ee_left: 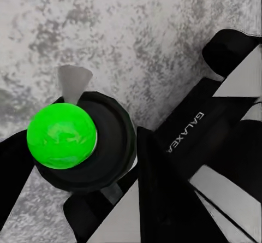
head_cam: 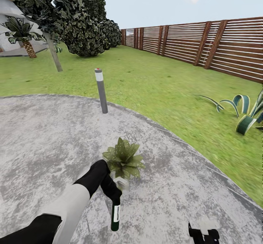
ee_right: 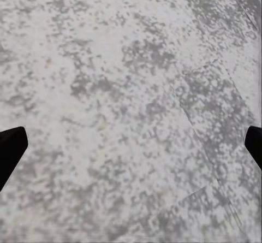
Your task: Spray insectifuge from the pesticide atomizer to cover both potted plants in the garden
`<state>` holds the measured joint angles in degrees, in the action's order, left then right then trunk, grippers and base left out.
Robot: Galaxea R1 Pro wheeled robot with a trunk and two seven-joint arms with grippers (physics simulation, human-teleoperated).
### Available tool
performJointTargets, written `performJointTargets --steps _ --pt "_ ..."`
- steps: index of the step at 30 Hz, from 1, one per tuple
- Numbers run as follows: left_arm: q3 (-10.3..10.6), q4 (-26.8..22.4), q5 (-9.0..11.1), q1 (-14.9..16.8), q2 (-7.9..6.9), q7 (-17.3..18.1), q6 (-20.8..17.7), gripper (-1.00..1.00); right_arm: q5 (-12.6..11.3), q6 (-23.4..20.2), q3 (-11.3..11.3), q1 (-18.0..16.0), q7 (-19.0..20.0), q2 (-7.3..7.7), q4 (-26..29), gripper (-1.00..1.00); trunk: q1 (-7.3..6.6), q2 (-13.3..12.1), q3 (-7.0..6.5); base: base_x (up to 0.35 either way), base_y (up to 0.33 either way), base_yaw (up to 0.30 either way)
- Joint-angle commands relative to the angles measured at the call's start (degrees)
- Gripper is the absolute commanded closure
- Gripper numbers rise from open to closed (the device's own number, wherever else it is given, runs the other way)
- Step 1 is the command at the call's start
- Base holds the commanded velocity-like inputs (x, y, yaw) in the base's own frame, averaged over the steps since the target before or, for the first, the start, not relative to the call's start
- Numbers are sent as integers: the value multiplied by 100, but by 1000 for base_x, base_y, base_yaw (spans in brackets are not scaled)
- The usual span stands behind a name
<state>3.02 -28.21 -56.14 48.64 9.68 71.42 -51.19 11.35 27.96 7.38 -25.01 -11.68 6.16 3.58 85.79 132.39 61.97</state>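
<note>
Ground: a big round patch of mottled grey paving (head_cam: 44, 138) is seen up close, rough and blotchy, with green lawn (head_cam: 153, 79) wrapped around its far and right edges.
Surroundings: a brown slatted wooden fence (head_cam: 204, 46) is run along the far right, dark bushy trees (head_cam: 84, 21) are lined up far left, and a small palm (head_cam: 22, 34) is set by a pale wall.
Plants counted: one potted plant (head_cam: 123, 159) is found near the middle of the paving, a low rosette of pointed, speckled green leaves; one striped curling-leaf plant (head_cam: 244, 112) is spotted on the grass at right.
Post: one slim grey bollard (head_cam: 101, 90) with a white band and red top is stood upright at the paving's far edge.
Spray bottle: one pesticide atomizer (head_cam: 115, 214) is held just near of the potted plant, hanging down from the grip, dark green with a white label; in the left wrist view a bright green rounded end (ee_left: 61, 136) in a black collar is shown.
Left gripper (head_cam: 114, 194): it's clamped around the bottle.
Right gripper (ee_right: 131, 147): black fingertips (ee_right: 10, 147) are spread wide at both edges, nothing held, grey paving underneath.
</note>
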Motion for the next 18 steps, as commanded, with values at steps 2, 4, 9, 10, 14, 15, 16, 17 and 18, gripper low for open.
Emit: performJointTargets --steps 2,4,9,10,14,15,16,17,18 --pt "-3 2 -62 -28 -11 44 193 100 61 17 44 -4 -19 0 -6 -100 -5 2 5 -338 2 0" --pt "-3 -31 -68 -93 -29 18 394 100 61 17 39 -4 -19 -4 -6 -100 -5 2 5 -338 1 0" --pt "-62 -48 476 -595 -37 -844 2524 100 69 17 44 -4 -27 -1 -23 -100 -5 2 5 -313 0 0" --pt "-63 -57 483 -631 -35 -851 2564 100 69 17 44 -4 -28 -1 -23 -100 -5 2 5 -315 0 0" --pt "-65 -57 662 -677 -14 -862 2621 100 69 17 37 -4 -28 -9 -24 -100 -5 2 5 -331 0 0" --pt "-63 -63 817 -679 -17 -866 2630 100 70 17 36 -4 -28 -13 -24 -100 -5 2 5 -336 -6 0" --pt "-59 -66 967 -679 -20 -882 2639 100 70 17 36 -4 -28 -16 -24 -100 -5 2 5 -333 -51 0" --pt "-58 -68 1067 -680 -21 -932 2644 100 70 17 35 -4 -28 -17 -24 -100 -5 2 5 -319 -98 0" --pt "-55 -66 1123 -680 -20 -1019 2647 100 70 18 35 -4 -28 -17 -24 -100 -5 2 5 -302 -131 57"
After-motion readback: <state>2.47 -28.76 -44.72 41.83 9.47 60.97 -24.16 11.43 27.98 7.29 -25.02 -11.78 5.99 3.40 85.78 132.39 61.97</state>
